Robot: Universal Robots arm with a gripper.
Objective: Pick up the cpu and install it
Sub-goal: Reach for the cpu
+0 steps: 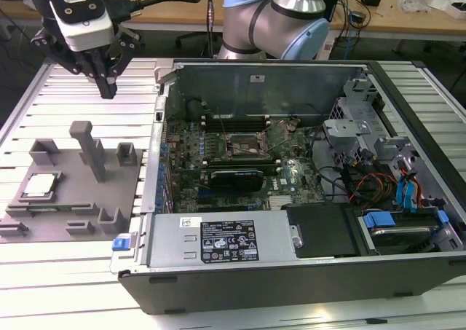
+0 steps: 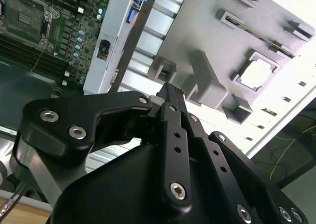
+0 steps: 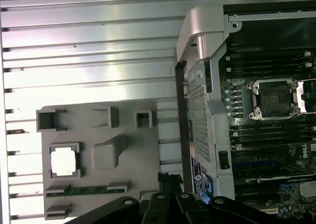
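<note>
Exterior view: the gripper (image 1: 108,89) hangs above the slatted aluminium table (image 1: 65,100), well apart from the cpu (image 1: 40,186) and clear of every object. Its 2 fingers meet at a point with nothing between them. The cpu lies flat, silvery top up, in 1 square recess of the grey fixture plate (image 1: 73,199), at the plate's end toward the exterior view's left. An upright post (image 1: 91,151) on the same plate stands between the cpu and the open computer case (image 1: 291,272). This view also covers the whole case interior: the labelled power supply (image 1: 226,241), the drive cage with blue tabs (image 1: 404,191), and the uncovered cpu socket (image 1: 244,144) on the motherboard (image 1: 291,173). The first wrist view looks down on the plate. It adds a narrow green board (image 3: 86,190) seated in a slot just beside the cpu's recess, and memory slots (image 3: 266,63) flanking the socket. The second wrist view looks along the closed black fingers (image 2: 170,115) toward the post, with the cpu beyond it in its recess and the socket off to the side.
</note>
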